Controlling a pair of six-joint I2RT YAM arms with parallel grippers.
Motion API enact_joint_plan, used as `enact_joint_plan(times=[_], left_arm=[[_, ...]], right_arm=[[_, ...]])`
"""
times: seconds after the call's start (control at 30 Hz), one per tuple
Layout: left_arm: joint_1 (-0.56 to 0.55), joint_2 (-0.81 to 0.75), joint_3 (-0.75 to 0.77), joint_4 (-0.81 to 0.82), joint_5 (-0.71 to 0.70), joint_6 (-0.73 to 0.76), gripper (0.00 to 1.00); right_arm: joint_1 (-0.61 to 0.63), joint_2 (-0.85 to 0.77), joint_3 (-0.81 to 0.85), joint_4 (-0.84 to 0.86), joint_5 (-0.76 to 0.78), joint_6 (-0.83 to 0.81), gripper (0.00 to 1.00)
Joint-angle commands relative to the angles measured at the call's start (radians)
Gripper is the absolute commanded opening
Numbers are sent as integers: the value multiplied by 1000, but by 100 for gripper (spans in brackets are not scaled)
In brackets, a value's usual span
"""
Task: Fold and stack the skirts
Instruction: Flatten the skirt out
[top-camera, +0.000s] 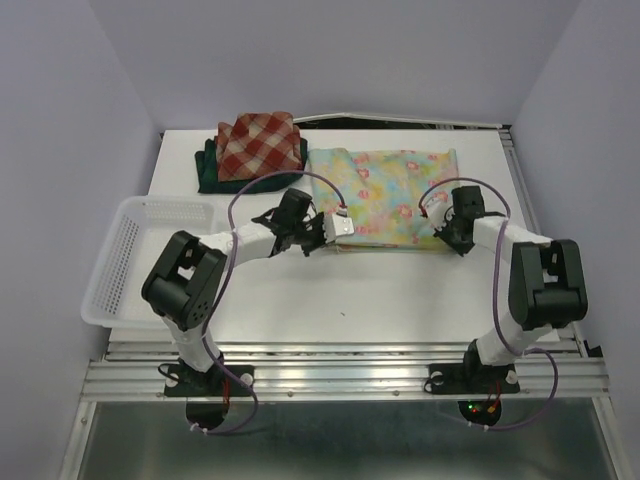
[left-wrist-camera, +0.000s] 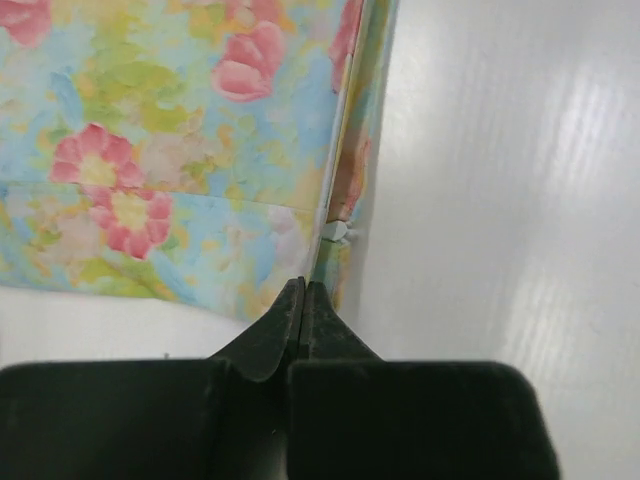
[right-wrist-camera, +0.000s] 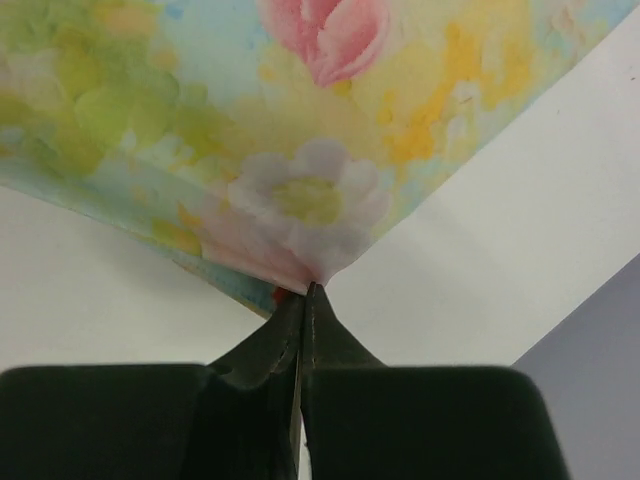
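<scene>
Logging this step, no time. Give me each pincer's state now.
Left pincer: closed on the edge of the floral skirt.
Right pincer: closed on a corner of the floral skirt.

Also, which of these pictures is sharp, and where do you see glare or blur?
Top view: sharp, even light, only soft shadows. Left wrist view: bright glare streaks on the table; the floral skirt is slightly soft. Right wrist view: the skirt's print is blurred; the dark fingers show little detail.
</scene>
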Motion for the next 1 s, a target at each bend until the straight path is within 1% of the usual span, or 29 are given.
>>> enact_joint_plan(times=[0.0,0.07,0.1,0.13,0.17,0.2,0.23,0.27,0.3,0.33,0.4,0.43,0.47,0.5,0.53,0.63,0.7,0.8,0.83,0.87,0.9,0.93,0.97], left_arm=[[-8,-131,-49,-61,-54,87,0],[-42,-148,-70,-88,-43,78,0],[-54,-154,-76,-113,-40,79,0],[-73,-165,-95,-131,-43,85,0],[-88,-177,-107,-160,-45,91,0],[-103,-210,-119,-168,-46,91,1],[-131,-230,-147,-178,-46,91,2],[-143,-249,-158,-191,-46,87,4],[-157,-287,-168,-198,-46,81,10],[-160,-306,-181,-216,-46,73,15],[-160,-337,-184,-248,-46,67,27],[-162,-359,-178,-271,-46,67,40],[-162,-372,-175,-329,-36,88,45],[-160,-396,-172,-354,-32,97,49],[-162,-410,-170,-372,-32,98,60],[-162,-458,-162,-411,-20,85,63],[-157,-465,-135,-409,4,43,63],[-157,-435,-93,-373,12,-55,62],[-157,-416,-81,-350,3,-101,61],[-157,-395,-51,-319,-21,-187,61],[-156,-339,-31,-311,-34,-230,60],[-147,-303,-6,-305,-43,-276,57],[-139,-233,44,-308,-49,-357,54]], right_arm=[[-42,-154,-50,-100,24,-44,1],[-42,-177,-61,-154,-19,-48,9],[-42,-189,-58,-179,-34,-51,14],[-42,-217,-52,-235,-69,-50,31],[-42,-232,-32,-260,-89,-44,39],[-42,-247,-17,-288,-111,-45,44],[-33,-276,0,-349,-167,-41,50],[-33,-292,37,-377,-191,-33,59],[-33,-304,60,-441,-212,-36,63],[-33,-327,81,-475,-264,-38,71],[-33,-350,124,-538,-313,-53,79],[-33,-359,167,-593,-359,-56,84],[-33,-382,184,-611,-376,-62,88],[-33,-393,201,-630,-393,-65,91],[-33,-402,228,-631,-413,-62,93],[-33,-407,268,-584,-422,-16,94],[-33,-389,304,-538,-401,18,94],[-33,-305,347,-461,-376,73,89],[-33,-242,359,-403,-372,91,86],[-33,-202,370,-374,-364,138,84],[-33,-156,406,-348,-360,162,81],[-33,-52,434,-314,-356,183,77],[-33,3,506,-312,-350,209,72]])
